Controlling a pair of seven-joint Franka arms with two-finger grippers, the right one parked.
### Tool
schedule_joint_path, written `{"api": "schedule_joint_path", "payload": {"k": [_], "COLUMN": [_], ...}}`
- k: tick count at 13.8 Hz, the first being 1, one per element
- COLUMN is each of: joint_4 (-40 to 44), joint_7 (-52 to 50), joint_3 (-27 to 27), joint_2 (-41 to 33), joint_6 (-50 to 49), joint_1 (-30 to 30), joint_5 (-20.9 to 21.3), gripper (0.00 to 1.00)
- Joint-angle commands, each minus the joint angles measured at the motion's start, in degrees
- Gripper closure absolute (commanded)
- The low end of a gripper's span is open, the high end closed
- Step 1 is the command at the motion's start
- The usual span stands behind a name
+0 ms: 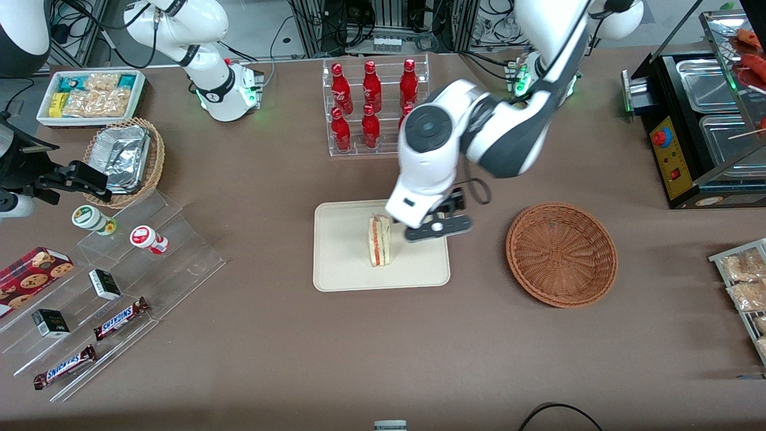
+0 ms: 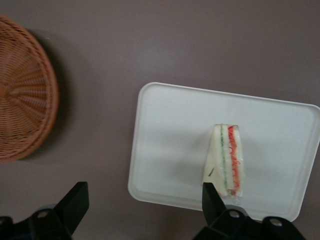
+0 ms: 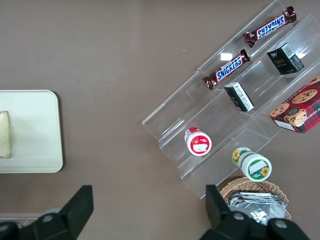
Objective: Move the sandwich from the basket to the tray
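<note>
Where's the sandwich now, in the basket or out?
Out. The sandwich stands on edge on the tray; the basket is empty. The hand is open above the tray's edge, holding nothing.

The gripper [image 1: 432,222] hangs above the tray [image 1: 341,263] with its fingers [image 2: 75,202] spread wide, just beside the sandwich [image 1: 380,240], which stands on edge mid-tray. Bare tray lies around the sandwich. Open tabletop separates the tray from the basket [image 1: 561,254]. The bottle rack [image 1: 374,108] stands farther from the front camera than the tray, with bare table between them.
</note>
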Motion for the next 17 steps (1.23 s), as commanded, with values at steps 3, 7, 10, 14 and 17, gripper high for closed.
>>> {"api": "schedule_joint_path", "payload": {"k": [3,7,10,14,17], "joint_4": [-7.5,-14.9,-19.9,-24.2,-26.6], "joint_7": [8.4,20.4,29.7,36.3,38.9], "joint_3": [-0.3,-0.3,-0.2,-0.2,0.3], "joint_2": [-10.5,-18.7,-23.3,-29.7,-32.8], "joint_6": [-2.6,-3.3,-3.3,-5.1,-5.7], "joint_1": [8.2,17.3,23.9,28.7,28.7], "joint_5": [-0.4,-0.5,-0.8,-4.2,-4.6], "gripper": [0.0,0.0,0.0,0.0,0.0]}}
